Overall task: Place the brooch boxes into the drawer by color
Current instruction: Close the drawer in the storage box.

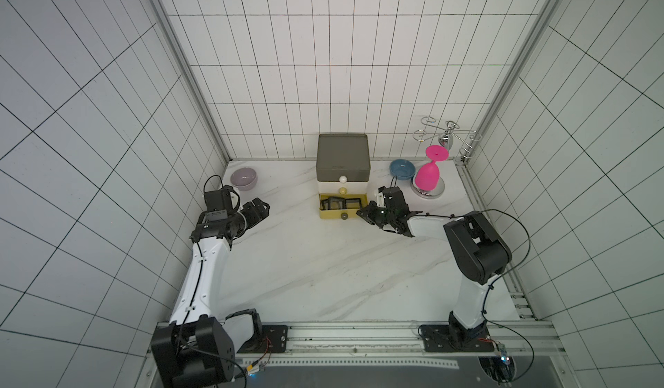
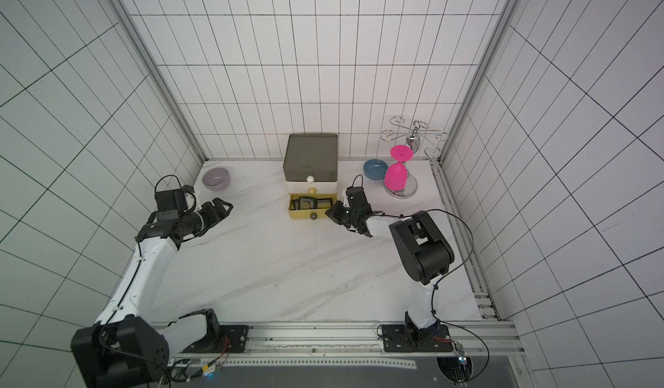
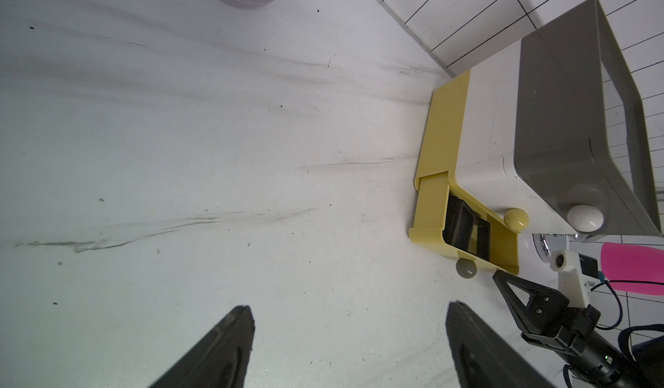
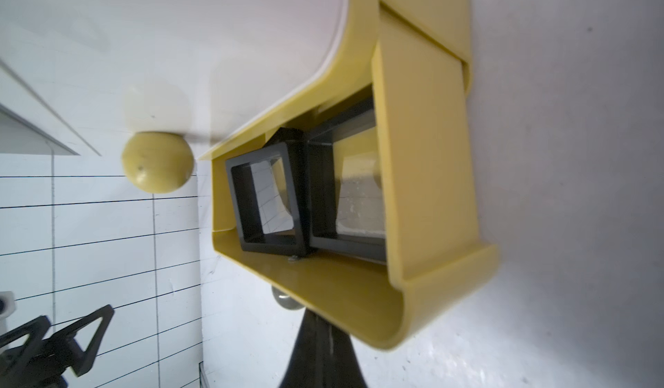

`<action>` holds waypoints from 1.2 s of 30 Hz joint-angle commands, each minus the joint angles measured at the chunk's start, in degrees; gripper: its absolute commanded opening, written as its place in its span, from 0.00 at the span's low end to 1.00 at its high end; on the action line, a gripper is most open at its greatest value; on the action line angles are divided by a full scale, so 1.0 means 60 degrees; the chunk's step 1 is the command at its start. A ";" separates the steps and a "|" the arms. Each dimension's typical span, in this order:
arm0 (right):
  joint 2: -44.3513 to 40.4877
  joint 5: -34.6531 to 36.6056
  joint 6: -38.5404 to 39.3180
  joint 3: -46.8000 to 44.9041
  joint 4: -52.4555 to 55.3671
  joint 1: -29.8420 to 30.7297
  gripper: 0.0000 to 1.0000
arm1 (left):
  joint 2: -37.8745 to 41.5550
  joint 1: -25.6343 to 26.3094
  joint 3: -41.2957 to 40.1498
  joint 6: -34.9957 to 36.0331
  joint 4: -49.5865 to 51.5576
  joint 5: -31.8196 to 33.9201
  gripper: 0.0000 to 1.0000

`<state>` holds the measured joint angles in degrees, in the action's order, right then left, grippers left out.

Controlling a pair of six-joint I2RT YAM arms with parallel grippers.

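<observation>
The right gripper (image 1: 363, 213), black jaws pressed together on nothing, sits in both top views at the front corner of the pulled-out yellow bottom tier (image 1: 330, 215) of the small three-tier plastic drawer (image 1: 343, 160). Black square-framed brooch boxes (image 1: 341, 203) lie inside it. The left gripper (image 1: 265, 207) is well apart. Left wrist view: its fingers (image 3: 222, 350) are spread wide and empty over the white marble tabletop (image 3: 215, 152). Right wrist view: two boxes lean together in that tier.

Nothing legible shows in any view; the only candidate is a faint small mark near the front edge of the dark olive-grey top of the drawer (image 1: 343, 152), seen in both top views, too small to read.
</observation>
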<state>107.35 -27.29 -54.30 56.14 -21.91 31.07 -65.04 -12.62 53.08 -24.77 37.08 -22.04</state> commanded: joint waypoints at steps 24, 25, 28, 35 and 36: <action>0.0811 -0.0345 -0.0324 0.0272 -0.1299 -0.0757 0.00 | -0.0096 -0.0181 -0.0027 0.0107 -0.0204 -0.0254 0.88; 0.0917 -0.0331 -0.0324 0.0445 -0.1274 -0.0776 0.00 | -0.0090 -0.0181 -0.0026 0.0094 -0.0195 -0.0278 0.88; 0.1211 -0.0389 -0.0389 0.0895 -0.1255 -0.0845 0.00 | -0.0055 -0.0181 -0.0039 0.0088 -0.0202 -0.0261 0.88; 0.1820 -0.0339 -0.0421 0.1716 -0.1299 -0.0966 0.00 | -0.0033 -0.0181 -0.0031 0.0094 -0.0211 -0.0283 0.88; 0.1917 -0.0326 -0.0427 0.1823 -0.1300 -0.0992 0.00 | -0.0022 -0.0181 -0.0039 0.0095 -0.0218 -0.0289 0.88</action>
<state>116.95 -29.63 -56.45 63.09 -27.81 26.09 -65.34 -13.34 53.08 -24.80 37.06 -23.66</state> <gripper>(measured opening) 0.042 0.877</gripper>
